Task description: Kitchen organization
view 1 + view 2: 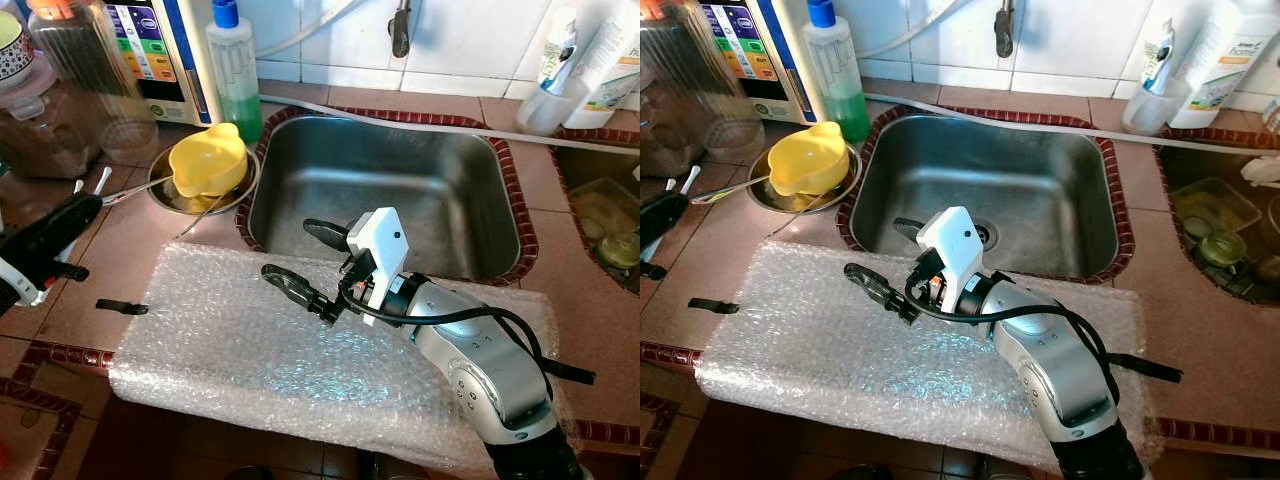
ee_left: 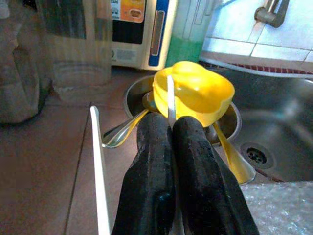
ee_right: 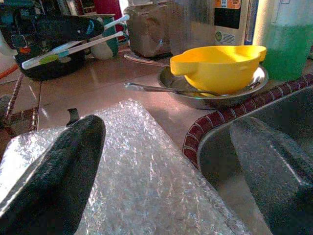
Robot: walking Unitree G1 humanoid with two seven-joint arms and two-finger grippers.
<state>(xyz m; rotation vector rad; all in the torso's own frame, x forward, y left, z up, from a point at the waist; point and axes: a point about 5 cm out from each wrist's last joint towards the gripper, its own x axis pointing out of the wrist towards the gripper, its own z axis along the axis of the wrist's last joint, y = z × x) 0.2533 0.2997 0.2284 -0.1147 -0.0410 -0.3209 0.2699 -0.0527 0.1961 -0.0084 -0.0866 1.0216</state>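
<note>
Yellow plastic, a small bowl with a spout (image 1: 207, 158), is what we take to be the next thing to sort: it sits in a shallow steel dish (image 1: 165, 195) on the tiled counter, just beside the left rim of the stainless sink (image 1: 400, 190), with a spoon handle (image 3: 161, 88) lying across the dish. From our right gripper (image 1: 300, 258) the bowl lies forward and to the left, past the near left corner of the sink. From our left gripper (image 1: 75, 212) it is nearer, off to the right and a little ahead, so we judge the left arm better placed to reach it. Our right gripper hovers over the sheet of clear bubble wrap (image 1: 250, 350) with its two black fingers spread wide, one over the wrap and one over the sink's edge, holding nothing. Our left gripper's fingers (image 2: 156, 161) are pressed together on thin white sticks (image 2: 170, 100), which point toward the bowl; what these are we cannot tell. A green liquid bottle (image 1: 236, 70) stands behind the bowl.
</note>
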